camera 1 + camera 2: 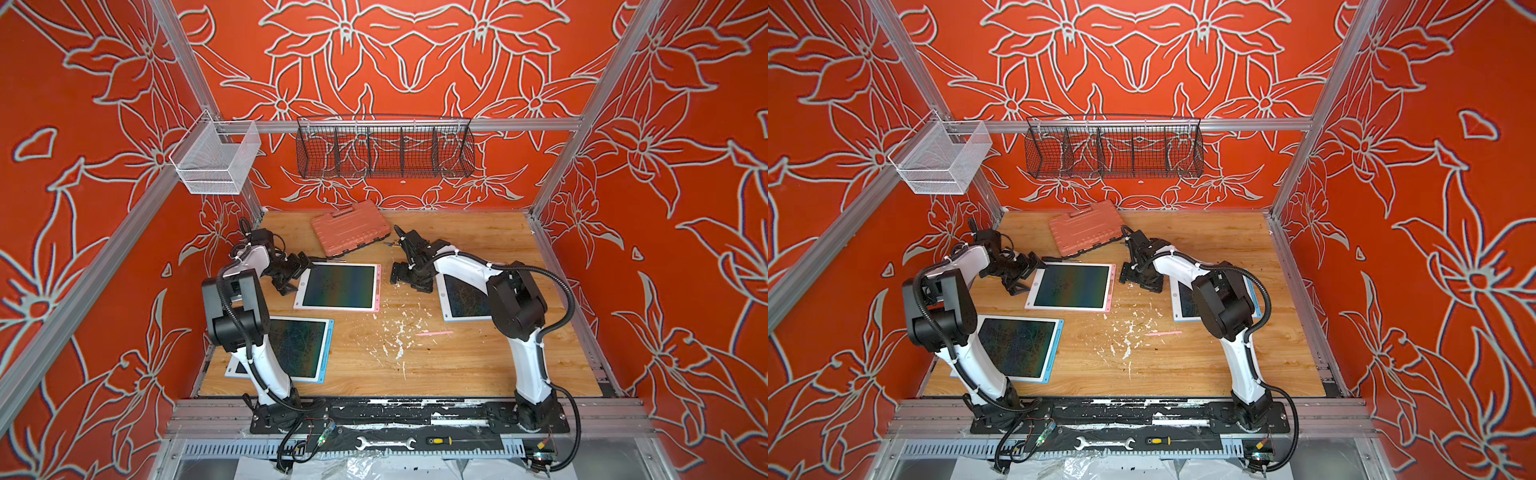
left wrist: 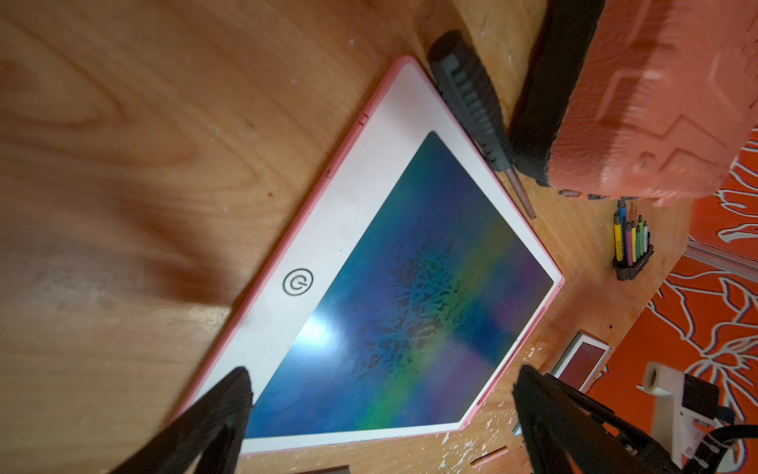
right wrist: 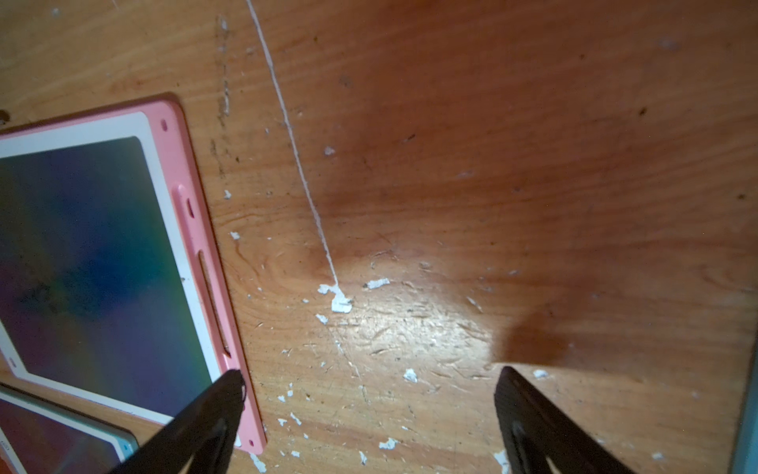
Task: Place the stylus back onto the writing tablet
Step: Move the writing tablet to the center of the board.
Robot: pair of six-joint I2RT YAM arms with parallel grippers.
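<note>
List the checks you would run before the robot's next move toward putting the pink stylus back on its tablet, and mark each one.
1. Pink stylus lying free on the table: ok.
2. Pink tablet slot empty: ok.
3. Right gripper open, empty: ok.
4. Left gripper open, empty: ok.
5. Right gripper above stylus: not ok, it hangs by the tablet's edge.
6. Which stylus end is the tip: cannot tell.
</note>
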